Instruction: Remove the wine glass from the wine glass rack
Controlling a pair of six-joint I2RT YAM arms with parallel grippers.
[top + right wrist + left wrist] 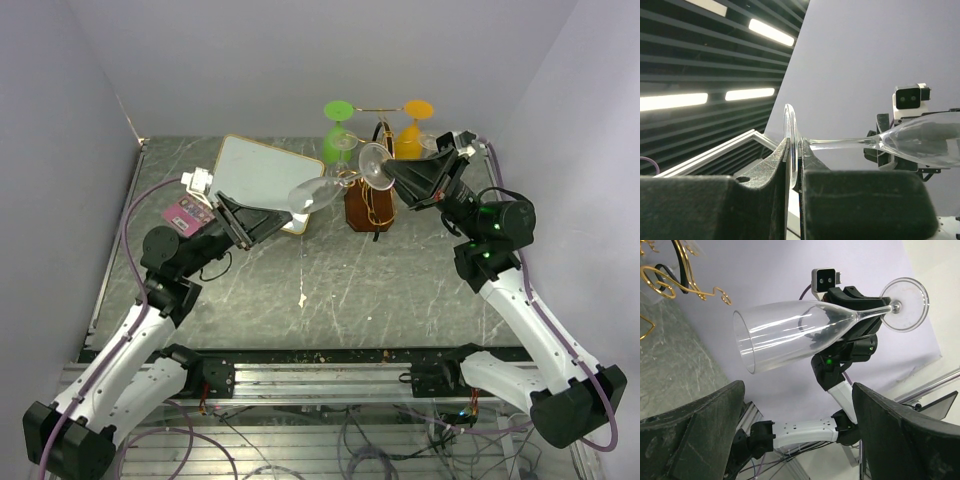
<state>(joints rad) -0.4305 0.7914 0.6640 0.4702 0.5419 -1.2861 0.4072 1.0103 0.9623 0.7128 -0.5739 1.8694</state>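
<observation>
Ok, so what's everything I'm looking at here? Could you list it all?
clear wine glasses: three, see-through, one held sideways in the air between the two arms, two on the rack
green wine glass: one, green, on the rack's left side
orange wine glass: one, orange, on the rack's right side
wine glass rack: one, gold wire on a brown wooden block, far middle of the table
board: one, white with a tan rim, left of the rack
card: one, pink, beside the left arm
table: one, dark marbled
left gripper: one, black, open near the clear glass's bowl
right gripper: one, black, shut on the clear glass's foot
</observation>
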